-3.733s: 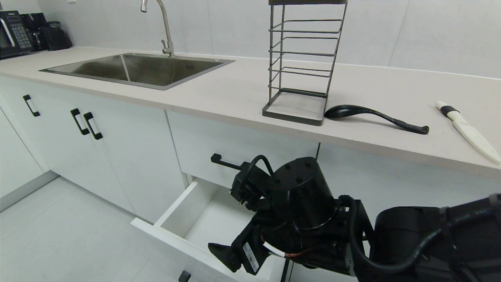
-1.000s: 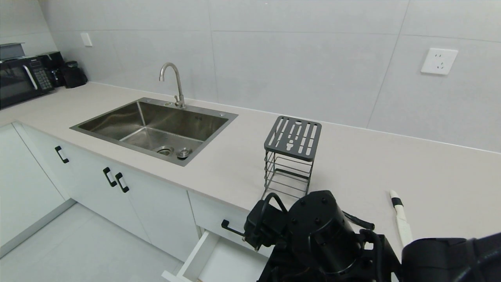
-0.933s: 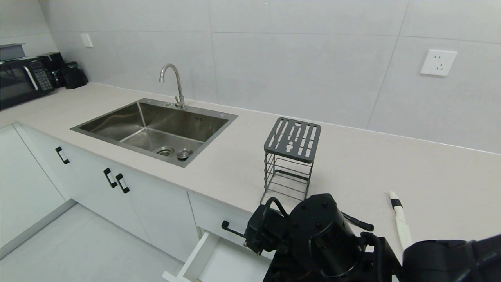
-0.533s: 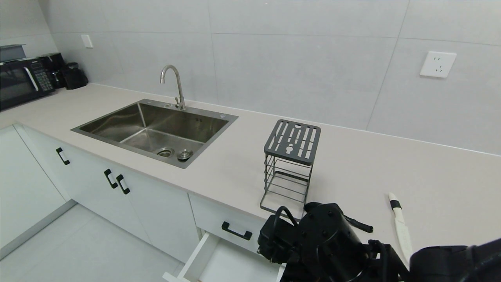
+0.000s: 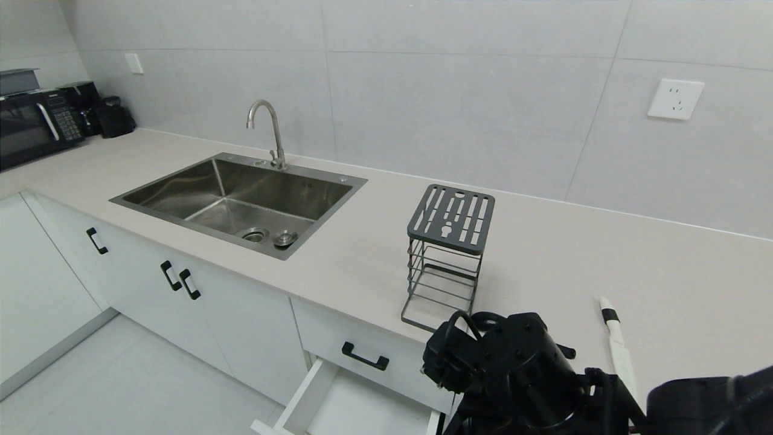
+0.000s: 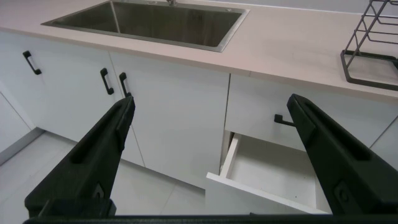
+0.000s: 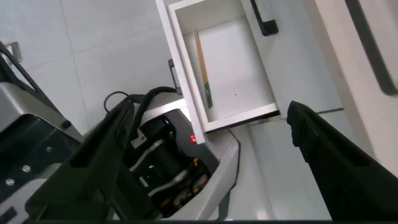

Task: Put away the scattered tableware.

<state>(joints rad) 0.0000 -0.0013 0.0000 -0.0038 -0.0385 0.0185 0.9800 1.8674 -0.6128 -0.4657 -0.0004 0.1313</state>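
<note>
Right gripper (image 7: 208, 107): held above the open drawer, fingers (image 7: 93, 162) seen spread wide, nothing pinched between them.
Drawer (image 7: 239, 59): pulled out below the front edge of the worktop (image 5: 543, 260); a pair of chopsticks (image 7: 203, 71) is seen lying inside, close along the front panel.
Left gripper (image 6: 210, 102): held low in front of the white cabinets, fingers (image 6: 93, 155) parted wide and nothing gripped.
Black ladle (image 5: 566, 350): laid on the worktop just beside the rack's base, largely hidden behind the right arm (image 5: 513, 374).
White knife (image 5: 617, 341): laid flat near the worktop's front edge, to the right of the ladle and apart from it; a black band is seen on its handle.
Wire rack (image 5: 450, 217): stood upright on the worktop, slotted plate on top.
Sink (image 5: 181, 202): set into the worktop to the left, well apart from the rack, faucet (image 5: 269, 130) behind it.
</note>
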